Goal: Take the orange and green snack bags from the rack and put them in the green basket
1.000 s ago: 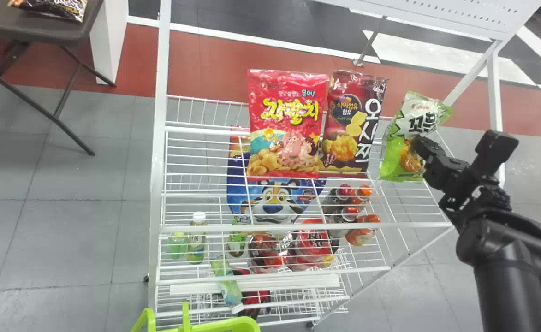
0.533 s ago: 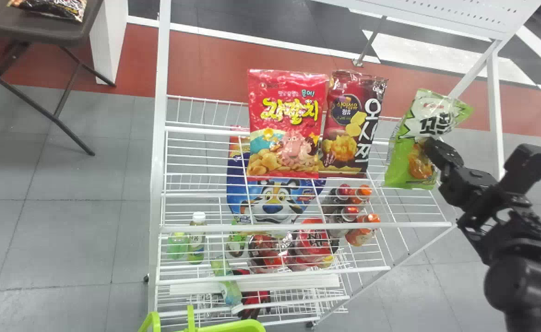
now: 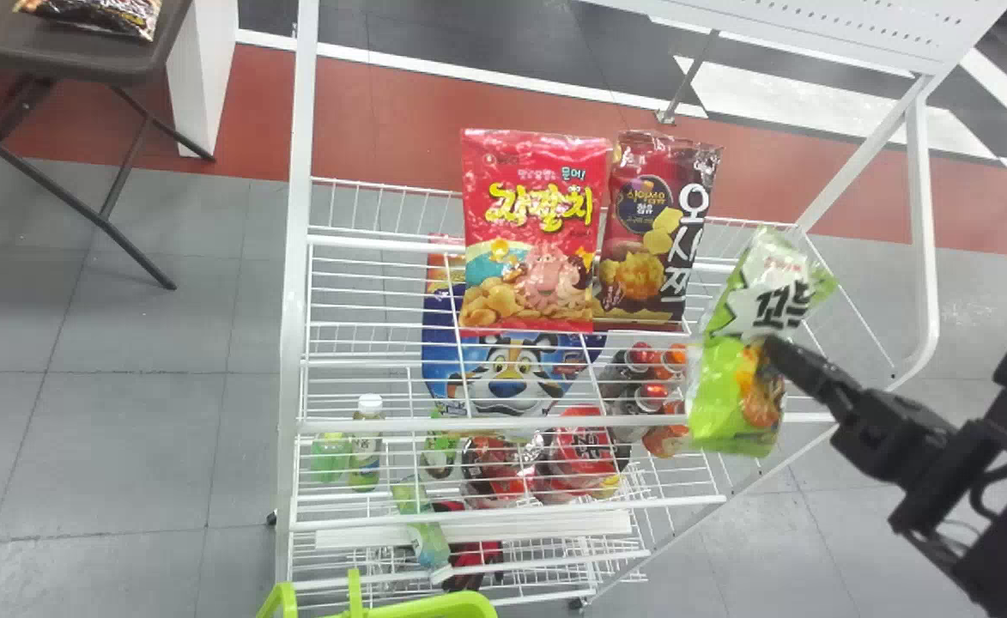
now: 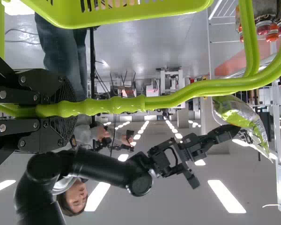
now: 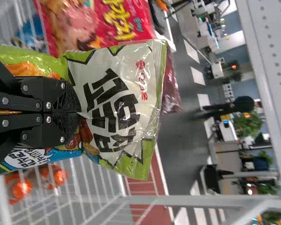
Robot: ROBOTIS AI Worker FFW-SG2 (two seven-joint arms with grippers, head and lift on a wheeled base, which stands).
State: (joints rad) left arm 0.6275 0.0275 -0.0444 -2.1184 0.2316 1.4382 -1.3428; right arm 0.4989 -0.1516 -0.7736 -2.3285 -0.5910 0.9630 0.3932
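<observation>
Head view first: white wire rack (image 3: 295,283) takes up the middle of the frame, standing on grey tiled floor (image 3: 125,446), with a red strip (image 3: 383,112) of floor behind it. Upper left there's a dark surface (image 3: 100,56) on folding legs with a dark packet (image 3: 100,13) on it, and upper right you get a white perforated panel (image 3: 855,26). Left wrist view adds bright ceiling lights (image 4: 227,197).

The green snack bag (image 3: 735,395) is right of centre in the head view, tilted, with the right fingers (image 3: 791,359) closed on it, no real gap, pinching it around the middle. The left fingers (image 4: 61,89) are closed around the handle (image 4: 103,107) of the green basket (image 3: 421,608), which pokes in at the bottom edge of the head view.

Label-wise, the held bag has chunky dark lettering on a white burst plus a small red logo. The red bag (image 3: 533,232) near centre has fat yellow lettering and a pink cartoon octopus, and the maroon bag (image 3: 653,232) just beside it has white lettering down its side. Lower down there's a blue bag (image 3: 447,343) with a cartoon tiger.
</observation>
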